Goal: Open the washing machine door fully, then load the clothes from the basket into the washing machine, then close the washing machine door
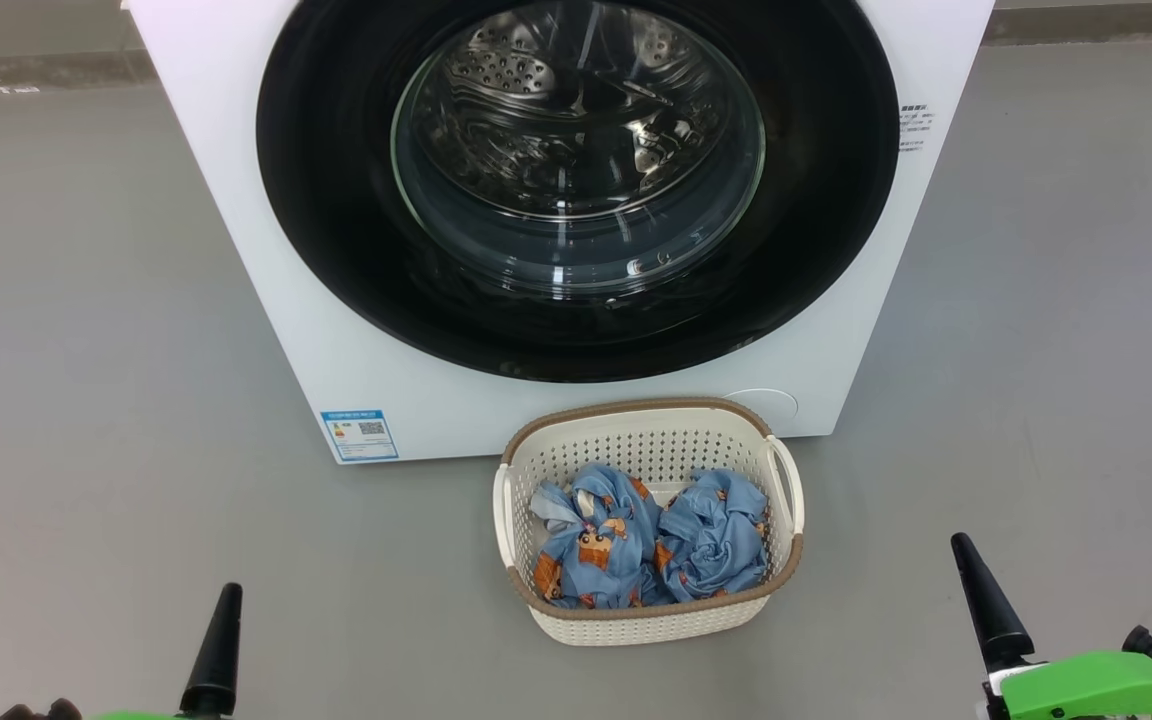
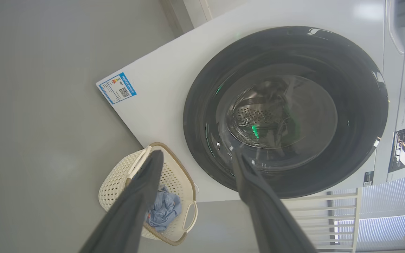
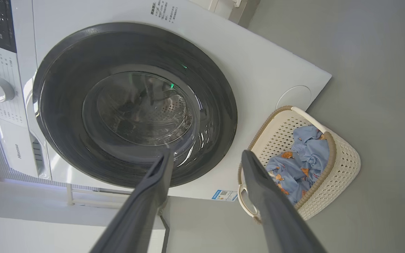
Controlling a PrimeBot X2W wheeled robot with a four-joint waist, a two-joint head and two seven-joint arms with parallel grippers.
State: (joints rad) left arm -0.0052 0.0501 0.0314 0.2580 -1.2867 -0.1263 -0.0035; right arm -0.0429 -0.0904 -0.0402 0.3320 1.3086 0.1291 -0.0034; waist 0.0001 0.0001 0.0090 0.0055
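Note:
The white washing machine (image 1: 236, 250) stands ahead, and its washing machine door (image 1: 336, 200), black-rimmed with a glass bowl, lies flat against the front, closed. On the floor just before it sits the cream basket (image 1: 651, 625) holding two bundles of blue bear-print clothes (image 1: 636, 550). In the head view one dark finger (image 1: 214, 650) of my left gripper rises at the lower left, and one finger (image 1: 986, 600) of my right at the lower right, both well short of the basket. My left gripper (image 2: 196, 154) is open and empty. My right gripper (image 3: 206, 153) is open and empty too.
Grey floor spreads on both sides of the machine. A blue label sticker (image 1: 359, 434) marks its lower left front. The control panel with a dial (image 3: 0, 89) sits above the door. A white slatted rack (image 2: 343, 211) stands beside the machine.

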